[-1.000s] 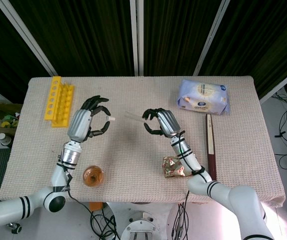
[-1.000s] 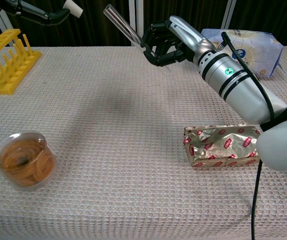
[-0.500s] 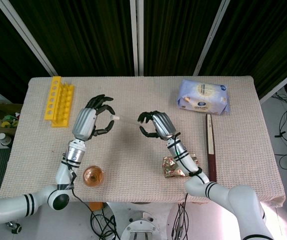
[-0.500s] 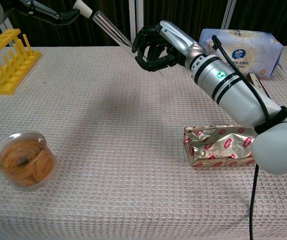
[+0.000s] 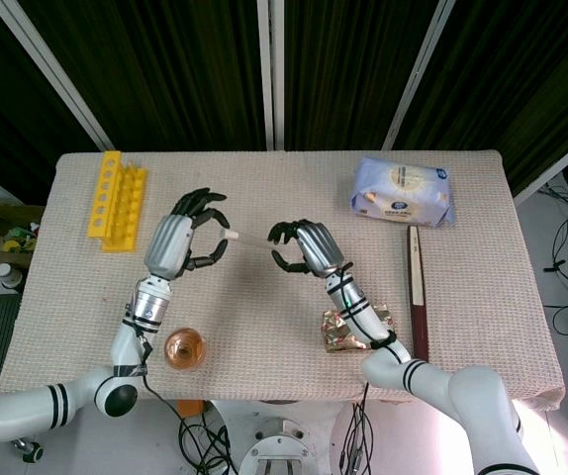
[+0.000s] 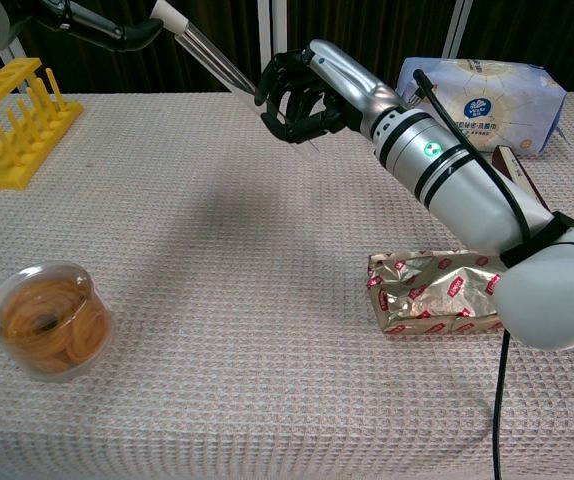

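**Stopper meets tube above the worktop**

The right hand (image 6: 302, 95) grips a clear test tube (image 6: 217, 62), its fingers curled around the lower end so the glass slants up and away toward the robot's left, open mouth outward. Held this way, the mouth is presented straight to the left hand (image 5: 187, 236), which pinches a small white stopper (image 5: 231, 235) between its fingertips with the remaining fingers curled loosely around it. Both hands hang above the bare weave of the worktop (image 5: 264, 327), so the tube is carried clear of the cloth rather than resting on it. In the chest view the stopper sits right at the tube's mouth; whether it is seated inside cannot be told.

A yellow tube rack (image 5: 117, 200) lies beyond the left hand on its outer side, well apart. A lidded clear cup of brown rings (image 6: 47, 318) sits near the left forearm, toward the robot. A gold foil packet (image 6: 439, 291) rests just beside the right forearm, and a blue-and-white soft pack (image 5: 403, 190) lies beyond the right hand on its outer side, with a dark flat stick (image 5: 416, 290) below it.

A second ago a clear gap separated stopper and tube. The right hand has since carried the glass leftward, the left hand has edged in, and the gap has closed. Everything lying on the cloth is unmoved.
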`<state>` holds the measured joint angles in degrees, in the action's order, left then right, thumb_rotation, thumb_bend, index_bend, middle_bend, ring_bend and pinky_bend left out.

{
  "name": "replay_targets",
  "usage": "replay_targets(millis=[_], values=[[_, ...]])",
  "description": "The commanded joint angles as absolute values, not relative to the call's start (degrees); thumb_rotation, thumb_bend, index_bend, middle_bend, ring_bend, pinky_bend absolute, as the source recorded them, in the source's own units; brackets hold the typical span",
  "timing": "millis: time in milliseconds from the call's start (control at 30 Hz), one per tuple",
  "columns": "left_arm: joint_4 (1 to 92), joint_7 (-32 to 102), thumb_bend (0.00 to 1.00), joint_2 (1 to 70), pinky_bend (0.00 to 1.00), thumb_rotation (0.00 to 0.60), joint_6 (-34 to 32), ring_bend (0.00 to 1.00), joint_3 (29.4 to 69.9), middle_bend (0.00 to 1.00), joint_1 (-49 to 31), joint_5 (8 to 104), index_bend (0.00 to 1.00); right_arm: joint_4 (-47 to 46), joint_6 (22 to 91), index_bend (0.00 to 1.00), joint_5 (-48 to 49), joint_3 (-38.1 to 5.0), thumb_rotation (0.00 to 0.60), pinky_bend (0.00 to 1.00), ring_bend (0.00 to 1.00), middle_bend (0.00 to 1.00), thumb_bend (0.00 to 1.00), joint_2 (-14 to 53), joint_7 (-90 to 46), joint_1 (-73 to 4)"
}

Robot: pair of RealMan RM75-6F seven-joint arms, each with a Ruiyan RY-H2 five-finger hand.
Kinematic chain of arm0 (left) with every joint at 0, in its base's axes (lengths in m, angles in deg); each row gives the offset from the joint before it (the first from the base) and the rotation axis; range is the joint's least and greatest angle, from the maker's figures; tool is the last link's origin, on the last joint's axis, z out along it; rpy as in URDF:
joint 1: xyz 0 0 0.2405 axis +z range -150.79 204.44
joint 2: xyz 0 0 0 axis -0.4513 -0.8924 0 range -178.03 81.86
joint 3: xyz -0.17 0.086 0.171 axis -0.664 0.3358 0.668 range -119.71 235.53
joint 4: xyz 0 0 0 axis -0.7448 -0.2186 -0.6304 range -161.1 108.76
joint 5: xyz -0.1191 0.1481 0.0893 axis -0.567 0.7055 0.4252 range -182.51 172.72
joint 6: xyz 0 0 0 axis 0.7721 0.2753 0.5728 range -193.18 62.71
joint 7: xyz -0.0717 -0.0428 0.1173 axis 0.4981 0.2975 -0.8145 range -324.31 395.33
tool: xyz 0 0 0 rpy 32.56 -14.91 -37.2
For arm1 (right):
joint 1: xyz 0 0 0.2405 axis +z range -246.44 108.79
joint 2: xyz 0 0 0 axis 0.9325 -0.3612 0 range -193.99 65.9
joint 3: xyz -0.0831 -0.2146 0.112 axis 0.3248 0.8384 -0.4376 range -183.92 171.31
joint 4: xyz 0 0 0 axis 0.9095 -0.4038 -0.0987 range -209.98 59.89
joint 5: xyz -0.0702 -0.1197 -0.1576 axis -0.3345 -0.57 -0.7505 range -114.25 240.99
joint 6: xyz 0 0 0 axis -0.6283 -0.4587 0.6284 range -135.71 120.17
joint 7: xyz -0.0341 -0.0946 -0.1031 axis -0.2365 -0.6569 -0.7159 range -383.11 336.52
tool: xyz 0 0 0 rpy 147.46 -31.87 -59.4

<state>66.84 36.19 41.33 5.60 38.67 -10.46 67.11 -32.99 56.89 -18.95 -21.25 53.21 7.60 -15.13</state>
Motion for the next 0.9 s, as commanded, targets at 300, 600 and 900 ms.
replay_targets(millis=[300,600,900], values=[[66.2,34.4,0.42,41.2,0.13,0.600,6.0,0.11,39.1,0.22,-10.7,67.5,0.59,-32.4,56.5,0.79,-18.8,-21.6,0.600,0.48,0.50,0.69,0.54,53.0,6.5,-15.0],[65.5,29.2,0.42,40.4,0.13,0.600,6.4,0.11,40.2,0.22,-11.0,68.2,0.59,-31.0,56.1,0.79,-18.3,-22.0,0.600,0.48,0.50,0.69,0.55,52.3,5.1,-15.2],[65.7,27.3,0.42,40.7,0.13,0.600,6.2,0.11,40.4,0.22,-11.5,67.9,0.59,-29.8,55.6,0.79,-17.7,-22.7,0.600,0.48,0.50,0.69,0.55,52.4,3.8,-15.0]])
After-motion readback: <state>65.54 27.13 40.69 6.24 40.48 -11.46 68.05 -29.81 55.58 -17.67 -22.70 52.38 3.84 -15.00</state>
